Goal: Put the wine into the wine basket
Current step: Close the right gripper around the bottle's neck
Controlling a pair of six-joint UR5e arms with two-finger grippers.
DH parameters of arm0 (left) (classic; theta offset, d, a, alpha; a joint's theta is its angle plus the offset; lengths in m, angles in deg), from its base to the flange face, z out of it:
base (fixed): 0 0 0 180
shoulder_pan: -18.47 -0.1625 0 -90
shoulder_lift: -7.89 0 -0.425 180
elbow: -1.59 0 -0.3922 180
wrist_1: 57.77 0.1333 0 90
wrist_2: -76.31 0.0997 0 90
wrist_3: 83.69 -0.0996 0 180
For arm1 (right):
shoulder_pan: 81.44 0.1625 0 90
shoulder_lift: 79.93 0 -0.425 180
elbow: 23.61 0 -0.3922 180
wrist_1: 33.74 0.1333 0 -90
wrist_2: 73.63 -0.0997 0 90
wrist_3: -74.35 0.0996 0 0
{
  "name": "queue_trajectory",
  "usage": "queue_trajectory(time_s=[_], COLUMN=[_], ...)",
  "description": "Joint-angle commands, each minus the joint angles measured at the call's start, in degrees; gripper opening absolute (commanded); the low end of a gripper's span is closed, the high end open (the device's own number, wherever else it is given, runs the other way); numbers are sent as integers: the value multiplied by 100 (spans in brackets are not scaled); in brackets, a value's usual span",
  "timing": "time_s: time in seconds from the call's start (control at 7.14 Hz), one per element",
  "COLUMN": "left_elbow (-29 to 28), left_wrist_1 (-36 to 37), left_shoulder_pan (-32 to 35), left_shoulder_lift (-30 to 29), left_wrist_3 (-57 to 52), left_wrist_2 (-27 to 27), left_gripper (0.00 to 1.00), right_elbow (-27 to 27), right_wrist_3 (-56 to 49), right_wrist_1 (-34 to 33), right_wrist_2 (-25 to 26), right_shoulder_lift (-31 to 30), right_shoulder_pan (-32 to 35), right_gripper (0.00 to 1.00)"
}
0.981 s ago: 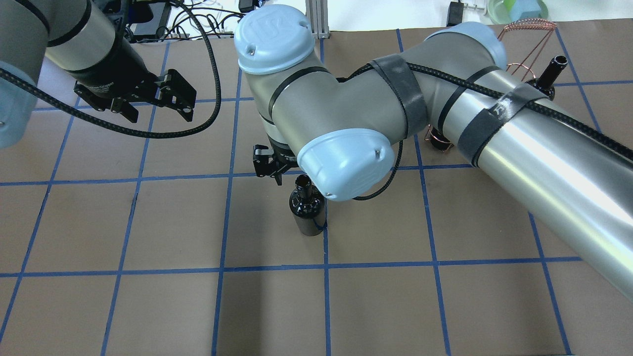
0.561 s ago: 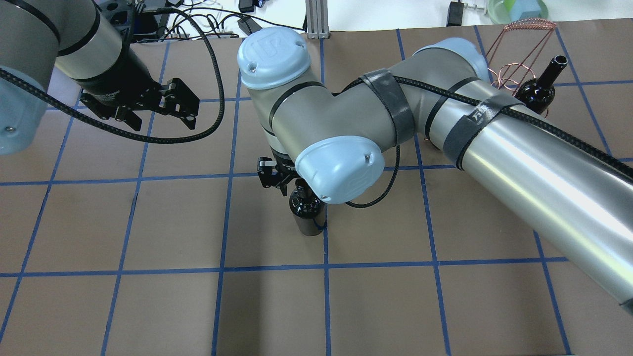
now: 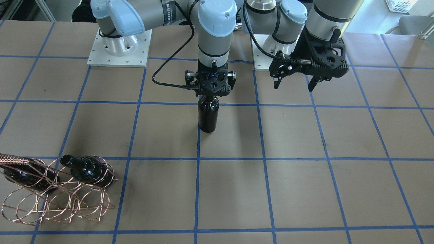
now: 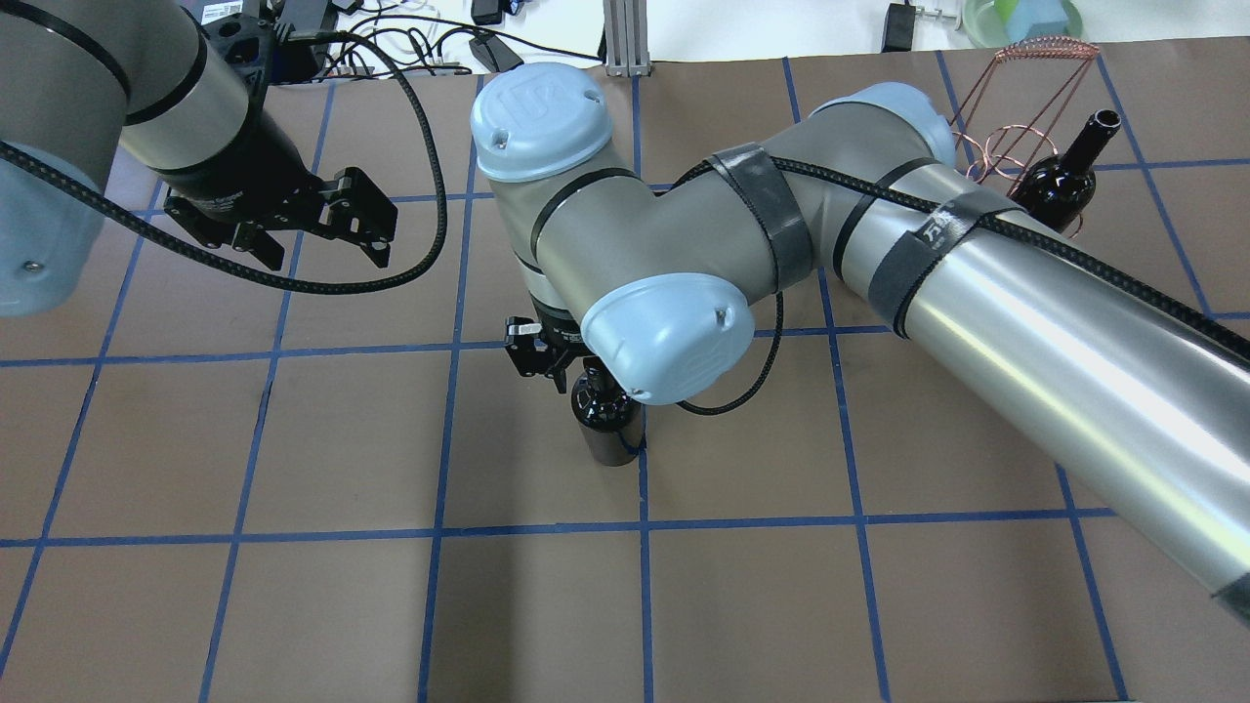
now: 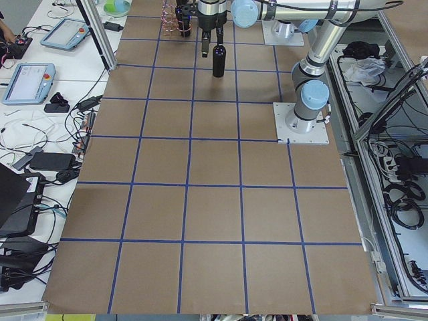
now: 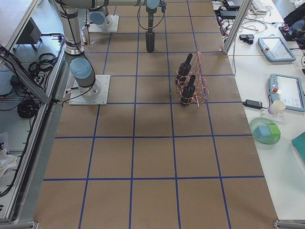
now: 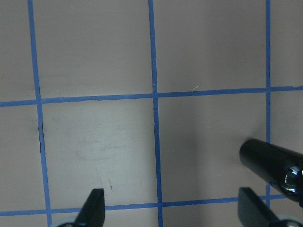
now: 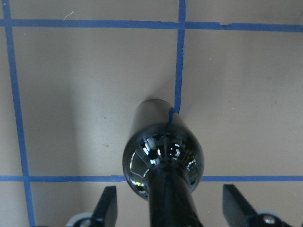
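A dark glossy wine bottle [image 3: 207, 117] stands upright on the brown table, also seen in the overhead view [image 4: 607, 415] and in the right wrist view [image 8: 163, 161]. My right gripper [image 3: 209, 97] is open and straddles its neck, with a gap between each finger and the glass [image 8: 170, 208]. My left gripper [image 3: 293, 85] is open and empty, hovering above the table beside the bottle [image 4: 322, 249]. The copper wire wine basket [image 3: 57, 200] stands far off at the table's edge and holds two other bottles [image 3: 86, 169] [image 3: 27, 176].
The table is brown paper with a blue tape grid [image 3: 264, 159]. The basket's braided handle [image 4: 1040, 44] and one bottle in it [image 4: 1060, 181] show behind my right arm. Cables and devices lie beyond the far edge [image 4: 420, 39]. Both arm bases [image 3: 118, 51] stand on the table.
My right gripper has lowered a little around the bottle's neck, which is now hidden from overhead. My left gripper has drifted slightly.
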Motion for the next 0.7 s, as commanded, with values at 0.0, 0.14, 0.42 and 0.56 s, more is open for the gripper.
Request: queue_trajectory(time_s=[0.0, 0.14, 0.42, 0.56], left_elbow=[47, 47, 47, 47], left_wrist_1=[0, 0, 0, 0], left_shoulder_pan=[0, 0, 0, 0], left_shoulder_lift=[15, 15, 15, 15], left_wrist_3=[3, 3, -6, -6], left_wrist_2=[-4, 5, -4, -4], left_gripper=[100, 100, 100, 100], right_elbow=[-7, -8, 1, 1], right_wrist_3=[15, 6, -2, -2], right_wrist_1=[-24, -15, -15, -7], right_wrist_2=[-7, -16, -7, -16], right_shoulder_lift=[1, 1, 1, 1], right_shoulder_pan=[0, 0, 0, 0], right_gripper=[68, 68, 49, 28])
